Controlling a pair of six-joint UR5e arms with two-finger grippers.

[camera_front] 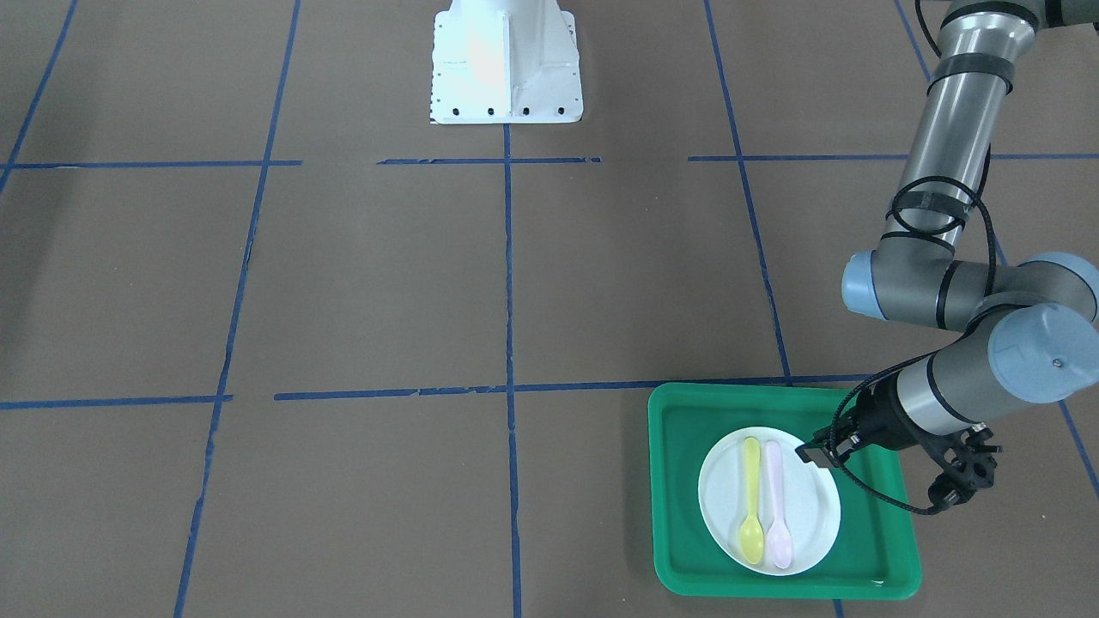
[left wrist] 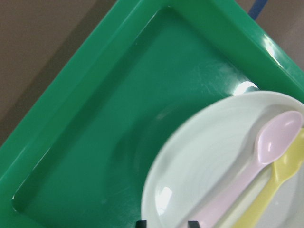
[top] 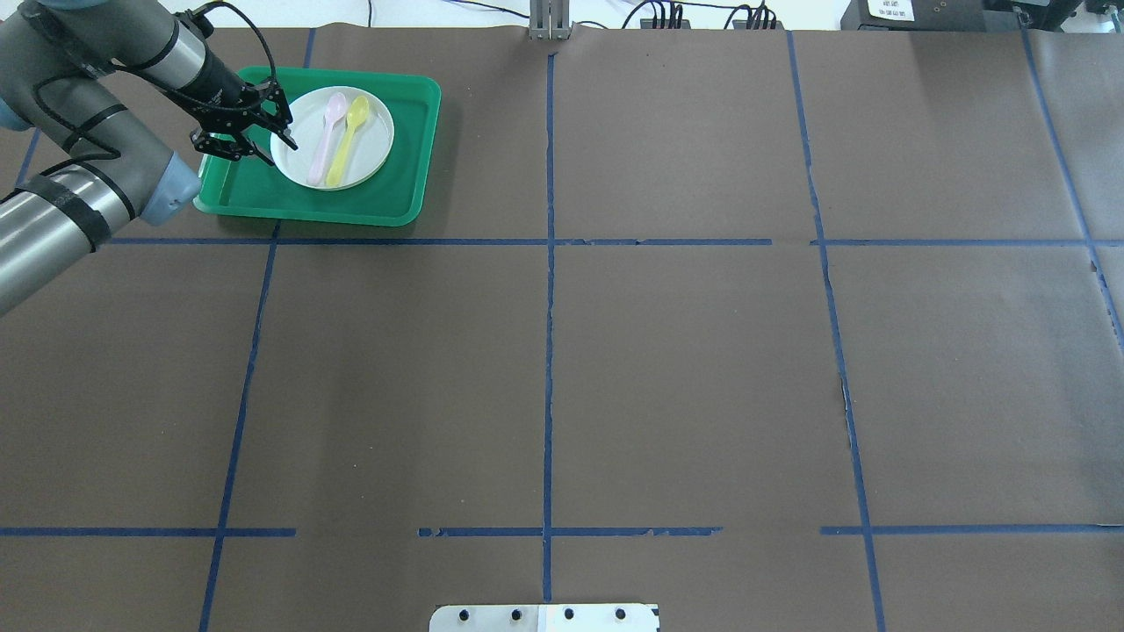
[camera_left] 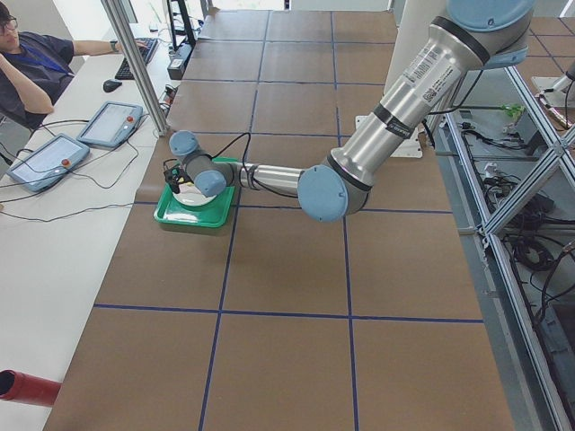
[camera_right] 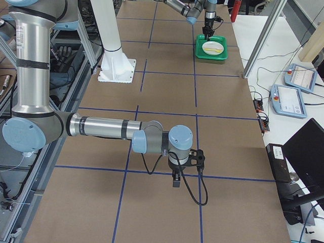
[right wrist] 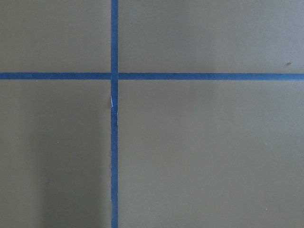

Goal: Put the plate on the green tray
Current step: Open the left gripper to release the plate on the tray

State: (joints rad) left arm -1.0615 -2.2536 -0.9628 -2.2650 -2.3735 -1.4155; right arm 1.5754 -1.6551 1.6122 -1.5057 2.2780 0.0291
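The white plate [top: 373, 145] sat flat inside the green tray [top: 408, 180] at the far left corner of the table [top: 667, 369], w/ a pink spoon [top: 327, 145] & a yellow spoon [top: 348, 140] lying side by side on it. The left gripper [top: 248, 140] hung over the tray's left part w/ jaws partly open, one fingertip at the plate's rim, gripping nothing. The right gripper [camera_right: 183, 172] pointed down over bare table well away from the tray; can't tell if its jaws were spread or closed.

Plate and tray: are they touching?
Touching. The left wrist view shows the plate lying flat on the tray floor, inside its rim.
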